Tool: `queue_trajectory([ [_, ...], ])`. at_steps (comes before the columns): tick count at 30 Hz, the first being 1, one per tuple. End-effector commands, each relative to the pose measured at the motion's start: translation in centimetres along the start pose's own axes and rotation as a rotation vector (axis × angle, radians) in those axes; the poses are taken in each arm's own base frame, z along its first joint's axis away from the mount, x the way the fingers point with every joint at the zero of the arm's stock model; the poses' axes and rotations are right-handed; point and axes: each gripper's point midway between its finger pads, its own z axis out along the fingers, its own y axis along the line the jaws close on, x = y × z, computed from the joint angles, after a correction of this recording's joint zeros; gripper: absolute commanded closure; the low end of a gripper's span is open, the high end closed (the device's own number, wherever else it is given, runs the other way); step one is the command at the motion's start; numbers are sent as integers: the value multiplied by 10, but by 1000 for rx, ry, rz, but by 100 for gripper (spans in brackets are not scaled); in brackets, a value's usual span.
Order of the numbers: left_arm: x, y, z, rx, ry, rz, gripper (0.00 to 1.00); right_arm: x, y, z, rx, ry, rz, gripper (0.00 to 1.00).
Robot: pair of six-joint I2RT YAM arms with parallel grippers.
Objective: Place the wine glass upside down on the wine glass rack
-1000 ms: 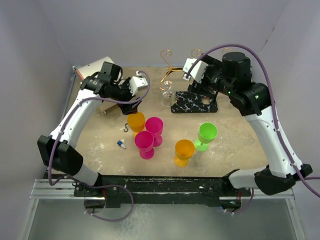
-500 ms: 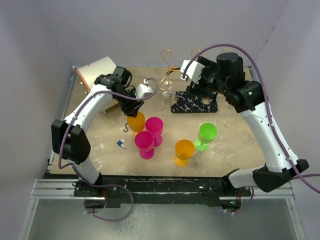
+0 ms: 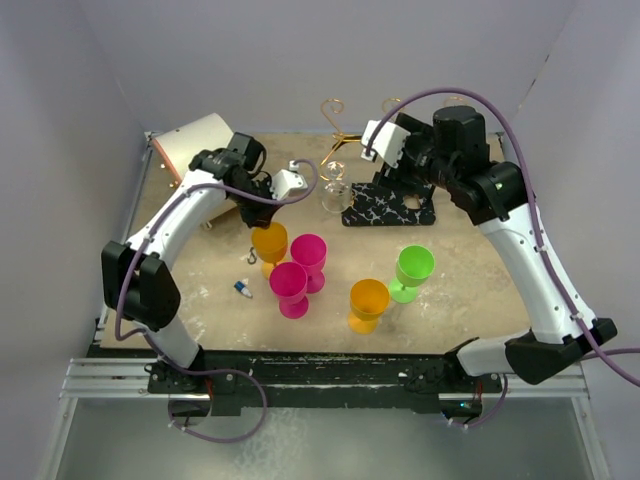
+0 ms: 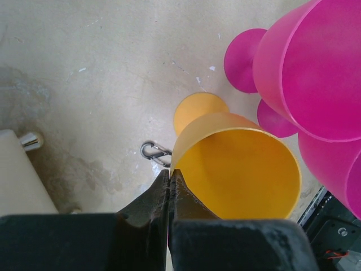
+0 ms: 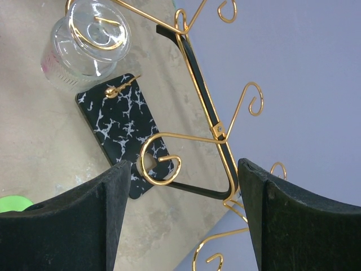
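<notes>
An orange wine glass [image 3: 270, 242] [image 4: 237, 169] stands upright on the table, left of centre. My left gripper [image 3: 263, 222] [image 4: 170, 172] is shut on its far rim, one finger inside the bowl and one outside. The wine glass rack [image 3: 390, 208] [image 5: 118, 121] stands at the back, gold wire curls over a black marbled base. A clear glass [image 3: 335, 190] [image 5: 90, 42] hangs upside down at its left end. My right gripper [image 3: 385, 165] [image 5: 183, 162] hovers open above the rack and holds nothing.
Two pink glasses [image 3: 308, 255] [image 3: 289, 285] crowd the held glass on its right. Another orange glass [image 3: 367, 300] and a green one [image 3: 413, 268] stand nearer the front. A white cylinder [image 3: 195, 140] lies at the back left. A carabiner [image 4: 155, 151] and a small capsule [image 3: 243, 289] lie nearby.
My left gripper has gone from open to shut over the orange glass's rim, its arm having come down over that glass. The right arm sank slightly, then held still.
</notes>
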Motion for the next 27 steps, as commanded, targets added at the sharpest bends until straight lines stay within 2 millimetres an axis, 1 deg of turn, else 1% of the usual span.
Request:
queue_trajectory([
  [1,-27,12,-42,-139,-75,98,100,-7,-14,-12,64,-28,19,22],
  [5,-43,18,-72,-218,-113,119,100,-8,-19,-12,78,-32,28,21],
  [8,-60,20,-100,-275,-165,124,100,-12,-30,-14,122,-42,64,20],
  [10,-75,20,-121,-318,-219,137,100,-16,-40,-15,161,-64,134,18],
  [13,-97,17,-157,-382,-316,155,100,-29,-48,-19,174,-133,235,14],
  [16,-119,13,-202,-477,-424,174,100,-44,-50,-26,143,-207,300,12],
  [17,-126,14,-217,-521,-461,176,100,-48,-53,-29,144,-226,316,12],
  [19,-135,17,-245,-617,-533,165,100,-52,-66,-36,170,-266,397,12],
  [21,-142,19,-269,-696,-604,142,100,-59,-73,-43,163,-316,466,13],
  [23,-150,21,-288,-744,-654,104,100,-70,-73,-48,119,-375,493,13],
  [27,-175,22,-331,-815,-809,63,100,-88,-74,-48,57,-460,556,12],
])
